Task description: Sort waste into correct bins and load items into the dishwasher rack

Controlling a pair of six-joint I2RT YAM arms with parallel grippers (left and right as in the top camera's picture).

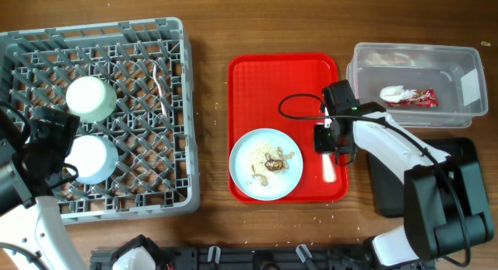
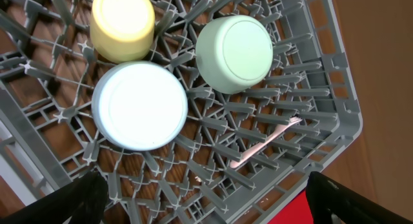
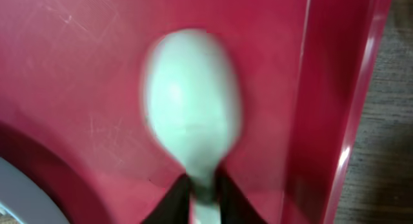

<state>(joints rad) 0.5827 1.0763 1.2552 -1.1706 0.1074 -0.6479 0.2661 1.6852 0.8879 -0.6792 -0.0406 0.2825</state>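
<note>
Red tray [image 3: 77, 56], right tool [image 3: 205, 188] pinching white spoon [image 3: 192, 108]; pinch visible only wrist-side

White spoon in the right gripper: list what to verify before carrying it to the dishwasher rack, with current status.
1. Grip: right gripper is shut on the white spoon at its handle: ok.
2. Lift: spoon clear of the red tray floor: cannot tell, the wrist view is blurred.
3. Drop spot: the dishwasher rack has open lattice around the fork: ok.
4. Path: the left gripper is open over the rack's left side, away from that spot: ok.
5. Clearance: the plate lies apart from the spoon: ok.
</note>
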